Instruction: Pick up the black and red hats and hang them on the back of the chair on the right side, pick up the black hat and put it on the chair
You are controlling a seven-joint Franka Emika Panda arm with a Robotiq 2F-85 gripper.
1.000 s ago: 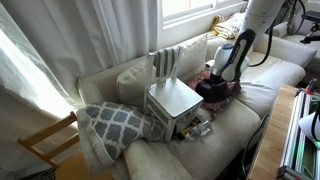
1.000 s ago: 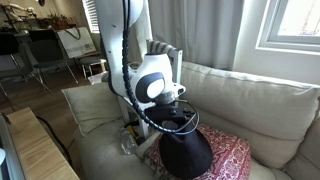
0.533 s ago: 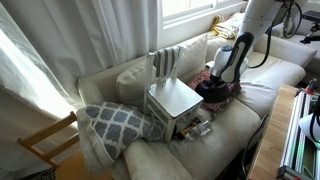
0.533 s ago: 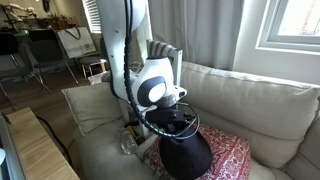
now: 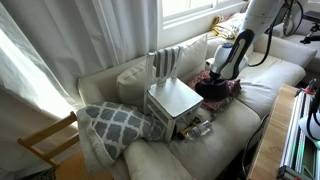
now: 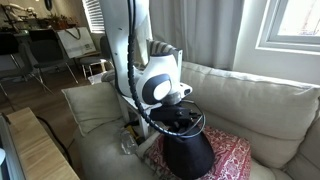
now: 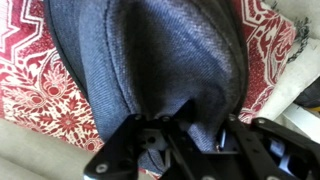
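Note:
The black hat lies on a red patterned cloth on the sofa seat; it also shows in an exterior view. My gripper comes down on its upper edge. In the wrist view the hat's dark fabric fills the middle of the frame and bunches into a fold between the fingers of my gripper, which is shut on it. The pale chair stands on the sofa beside the hat, its slat back toward the window. No red hat is visible.
A grey-and-white patterned pillow lies on the sofa beyond the chair. A bare wooden chair stands off the sofa's end. The sofa backrest rises behind the hat. A wooden table edge runs along the front.
The jaws have closed from wide apart onto a fold of the black hat. The arm has shifted slightly, and the hat sits a little more upright under it.

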